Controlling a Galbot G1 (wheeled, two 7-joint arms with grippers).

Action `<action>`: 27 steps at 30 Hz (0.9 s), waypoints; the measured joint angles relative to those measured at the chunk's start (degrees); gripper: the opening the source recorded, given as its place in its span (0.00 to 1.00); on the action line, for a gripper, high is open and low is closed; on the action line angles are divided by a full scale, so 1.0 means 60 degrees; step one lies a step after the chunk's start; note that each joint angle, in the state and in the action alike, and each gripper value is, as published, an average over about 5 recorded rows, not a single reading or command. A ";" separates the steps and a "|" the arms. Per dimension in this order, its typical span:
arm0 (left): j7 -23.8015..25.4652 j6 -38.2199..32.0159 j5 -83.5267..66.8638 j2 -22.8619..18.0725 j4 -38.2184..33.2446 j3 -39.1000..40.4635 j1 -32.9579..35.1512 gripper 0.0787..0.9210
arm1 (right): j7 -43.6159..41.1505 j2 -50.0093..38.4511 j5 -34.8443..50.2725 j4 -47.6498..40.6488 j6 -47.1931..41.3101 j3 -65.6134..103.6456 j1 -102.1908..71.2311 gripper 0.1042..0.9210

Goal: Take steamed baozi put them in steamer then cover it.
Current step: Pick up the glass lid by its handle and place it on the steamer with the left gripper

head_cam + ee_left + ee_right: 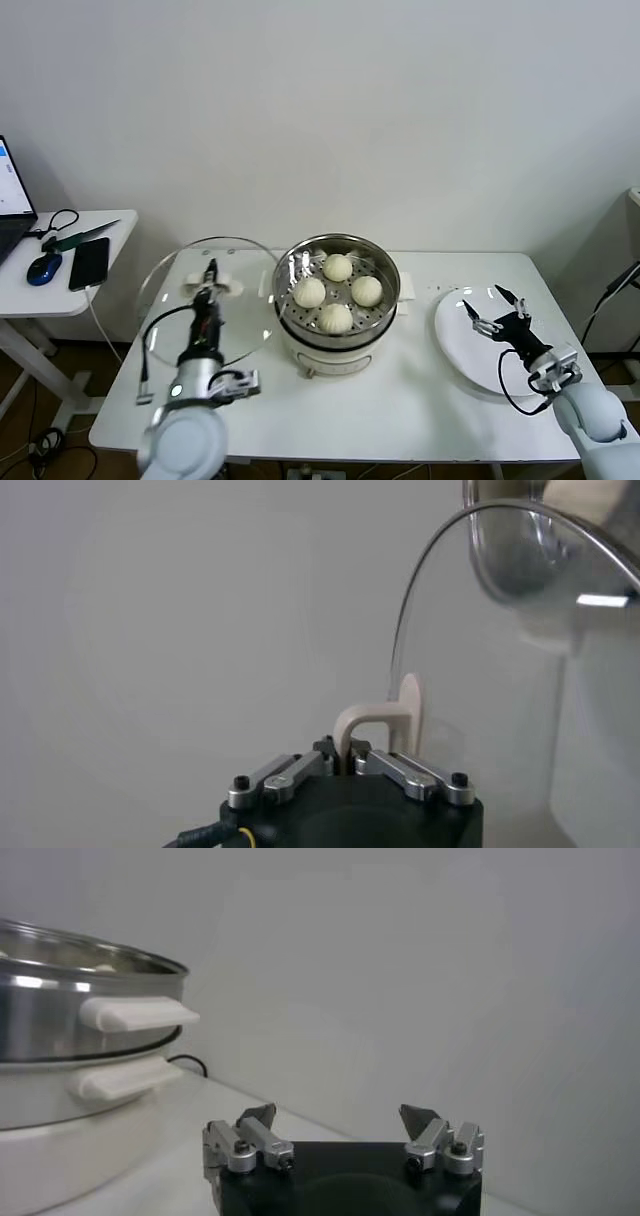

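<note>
— Now, how should the lid go on?
— Left gripper (210, 283) has its fingers clamped on the lid (170, 290) handle, holding it tilted just left of the steamer (337, 300). Level it, centre it over the rim, then lower.
— And the buns?
— Four pale, pleated buns (338, 291) sit inside. Right gripper (497, 309) waits over the plate (460, 345), fingers apart.

A: You get bright, even light in the head view, and the counter (400, 400) shows only soft, pale shadows.

B: Any glare for you?

A: Yes. The steamer (337, 290) shines along its steel rim, and the cover (520, 630) shows a small white glint in the left wrist view. Both wrist views look dimmer and greyer.
</note>
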 measured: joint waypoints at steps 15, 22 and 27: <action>0.0982 0.0831 0.0679 -0.1902 0.1788 0.2250 -0.2495 0.09 | -0.0049 0.0091 -0.0237 -0.0344 0.0159 0.0218 -0.0057 0.88; 0.0876 0.0831 0.0753 -0.2854 0.2739 0.2736 -0.3054 0.09 | -0.0052 0.0052 -0.0284 -0.0348 0.0182 0.0333 -0.0178 0.88; 0.0895 0.0829 0.0893 -0.3309 0.3269 0.3023 -0.3291 0.09 | -0.0053 0.0091 -0.0326 -0.0339 0.0194 0.0402 -0.0228 0.88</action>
